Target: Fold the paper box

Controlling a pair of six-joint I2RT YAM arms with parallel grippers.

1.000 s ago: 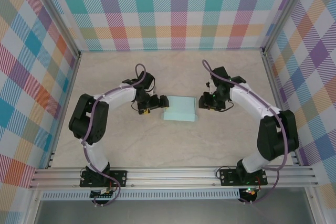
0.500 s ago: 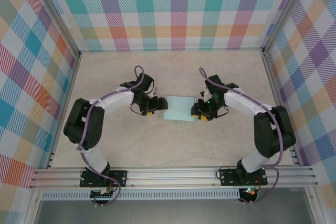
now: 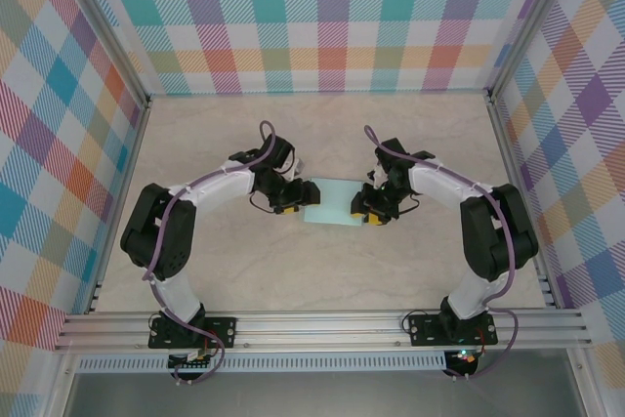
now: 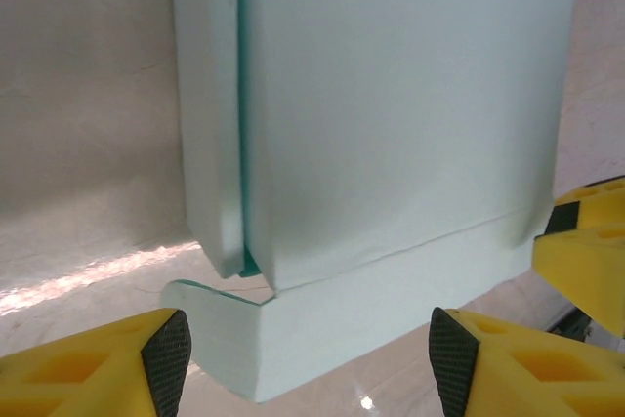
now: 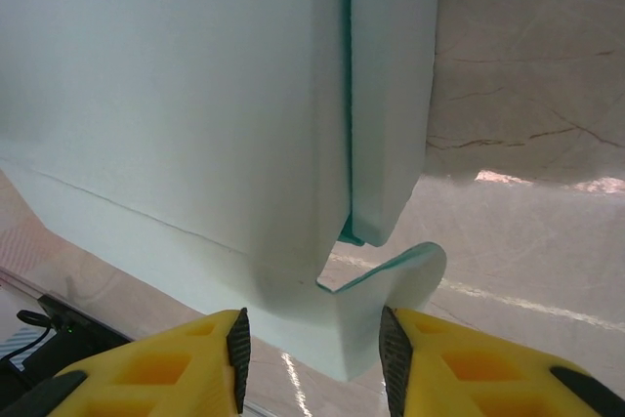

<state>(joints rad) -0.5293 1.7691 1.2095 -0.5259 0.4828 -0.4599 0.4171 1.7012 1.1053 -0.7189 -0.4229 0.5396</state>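
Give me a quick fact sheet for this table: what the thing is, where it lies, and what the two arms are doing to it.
object: pale mint-aqua thin card paper box, lying flat, one long panel folded over
place: middle of the beige marble-look table, between the two arms
left jaws: apart, either side of the left end flap
right jaws: apart, either side of the right end flap
grip: neither flap visibly pinched
surroundings: plaid-patterned walls

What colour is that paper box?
The paper box is pale mint-aqua, clearest from the left wrist.
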